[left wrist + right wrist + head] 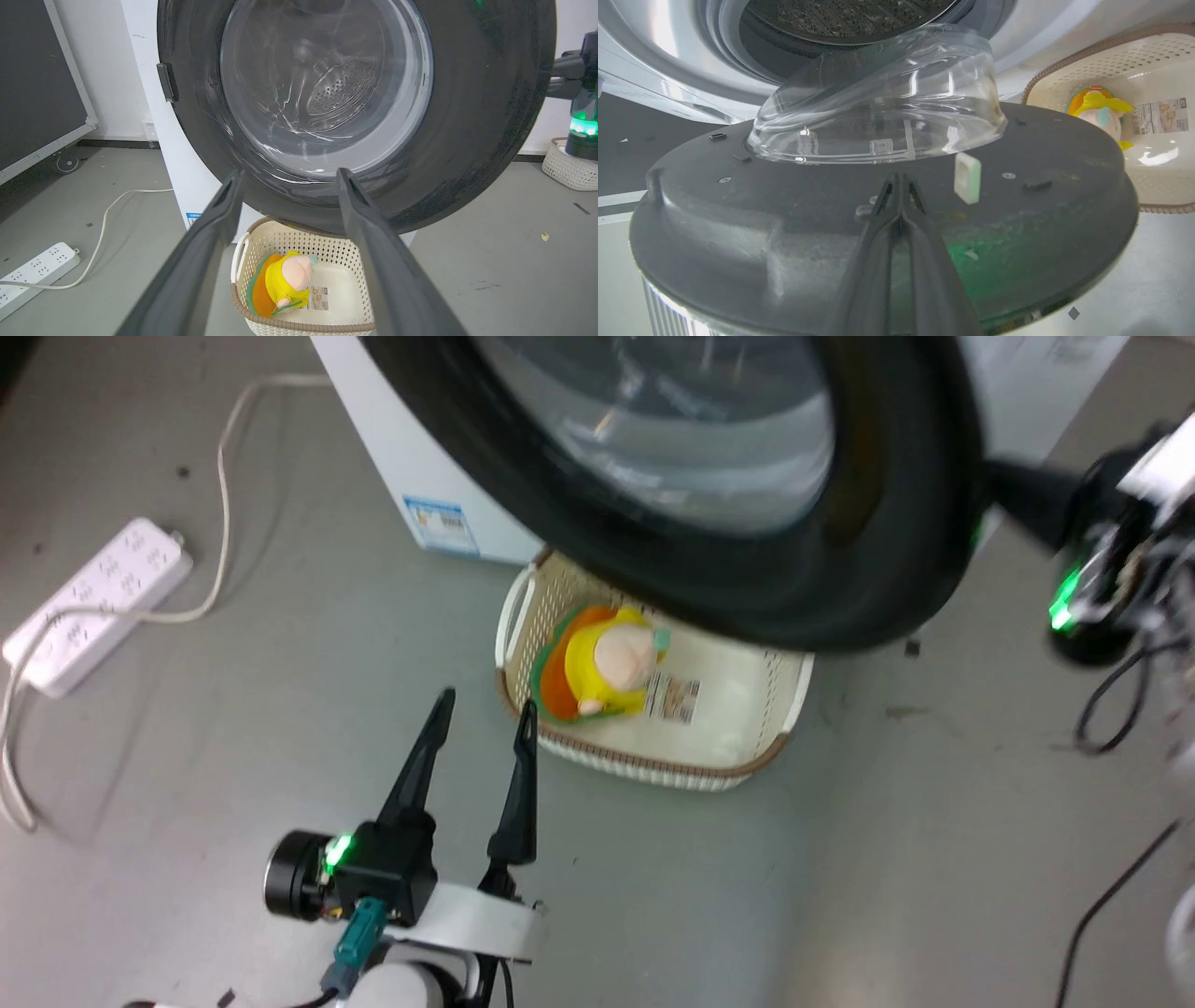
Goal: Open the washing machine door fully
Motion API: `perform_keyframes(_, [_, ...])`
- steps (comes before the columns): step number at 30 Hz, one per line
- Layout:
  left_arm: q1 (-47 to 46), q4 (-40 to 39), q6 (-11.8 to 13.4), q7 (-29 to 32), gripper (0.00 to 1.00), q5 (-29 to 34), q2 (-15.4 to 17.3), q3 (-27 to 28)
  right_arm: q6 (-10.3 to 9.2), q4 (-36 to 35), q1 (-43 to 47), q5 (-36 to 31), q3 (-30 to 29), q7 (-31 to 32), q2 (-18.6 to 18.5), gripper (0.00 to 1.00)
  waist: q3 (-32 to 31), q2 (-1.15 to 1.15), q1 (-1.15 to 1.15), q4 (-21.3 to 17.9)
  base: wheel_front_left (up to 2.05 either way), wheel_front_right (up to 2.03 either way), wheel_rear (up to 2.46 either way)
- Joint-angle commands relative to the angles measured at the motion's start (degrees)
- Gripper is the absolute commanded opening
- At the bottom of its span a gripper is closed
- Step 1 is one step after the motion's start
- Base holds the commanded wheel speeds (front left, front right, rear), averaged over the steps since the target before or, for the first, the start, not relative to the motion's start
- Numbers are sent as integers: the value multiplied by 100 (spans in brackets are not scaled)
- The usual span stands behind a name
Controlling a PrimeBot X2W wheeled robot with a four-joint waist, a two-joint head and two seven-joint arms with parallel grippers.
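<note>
The washing machine door (896, 523) is a glossy black disc with a clear glass bowl (878, 107), swung partly out from the white washing machine (392, 448). Behind the bowl, the steel drum (840, 14) and grey rubber ring show in the right wrist view. My right gripper (900, 179) is shut, its joined tips resting against the door's inner black face (784, 219) just below the bowl. In the head view its dark fingers (1022, 490) reach in behind the door's right rim. My left gripper (488, 702) hangs open and empty in front of the door, apart from it.
A cream perforated basket (747, 775) holding a yellow and orange plush toy (611, 667) sits on the floor under the door. A white power strip (93, 602) with its cable lies at the left. Another cream basket (567, 170) stands far right, and a black wheeled panel (37, 84) at the left.
</note>
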Motion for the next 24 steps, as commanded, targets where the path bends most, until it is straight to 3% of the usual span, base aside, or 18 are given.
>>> perform_keyframes(1, [127,39,-28,-32,100,-6,9,42,7,-158,304,86,14,161,216,0,-338,0,1,-84,0,0,0])
perform_keyframes(7, [446,139,-98,-32,100,12,9,81,7,-813,1201,252,163,681,682,0,-767,0,1,-89,0,0,0])
perform_keyframes(12, [663,199,-167,-32,100,-47,9,86,7,-1208,1810,650,361,1065,803,0,-1035,0,1,-28,0,0,0])
perform_keyframes(18, [898,260,-252,-32,100,-58,9,-6,7,-1285,2381,2050,1558,1193,808,0,-1264,0,1,121,0,0,0])
perform_keyframes(21, [966,291,-278,-32,100,-82,9,-38,7,-1401,2625,2465,2049,1054,809,0,-1310,0,1,181,0,0,0])
perform_keyframes(24, [1036,312,-297,-32,100,-132,9,-99,7,-1716,3022,3253,2995,667,809,0,-1343,0,1,284,0,0,0])
